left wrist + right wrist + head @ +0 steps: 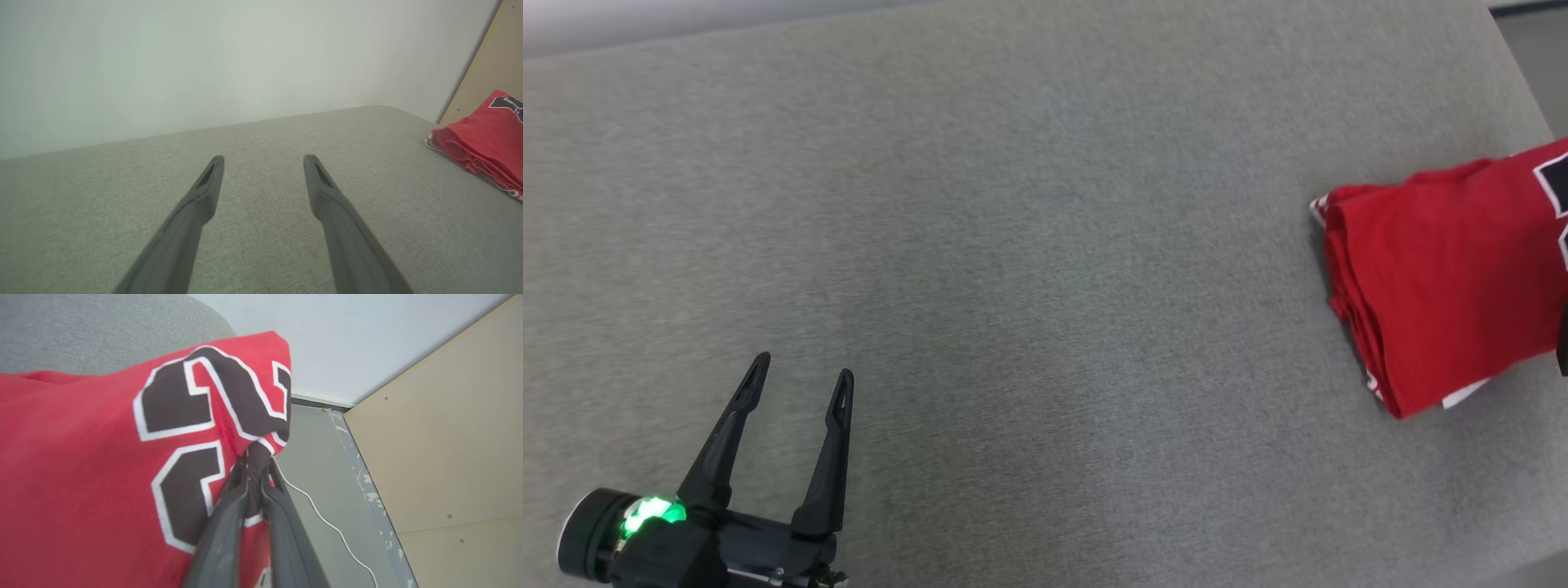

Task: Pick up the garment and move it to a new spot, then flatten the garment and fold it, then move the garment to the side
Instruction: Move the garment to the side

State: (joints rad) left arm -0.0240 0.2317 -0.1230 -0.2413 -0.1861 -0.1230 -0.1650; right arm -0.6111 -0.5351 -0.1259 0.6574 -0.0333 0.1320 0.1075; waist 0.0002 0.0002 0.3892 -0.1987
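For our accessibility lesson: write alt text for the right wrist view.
The right gripper is shut on an edge of the red fabric garment with black, white-edged numerals. A thin white cable lies on the grey floor beyond.

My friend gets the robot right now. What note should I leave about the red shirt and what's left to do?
The left end effector is open and empty, over the bare grey surface.
The right end effector is shut on an edge of the garment.
The garment is folded in layers at the right end of the surface.
Done: the fold, and it looks moved aside.
Left: probably let go and pull the right arm back.
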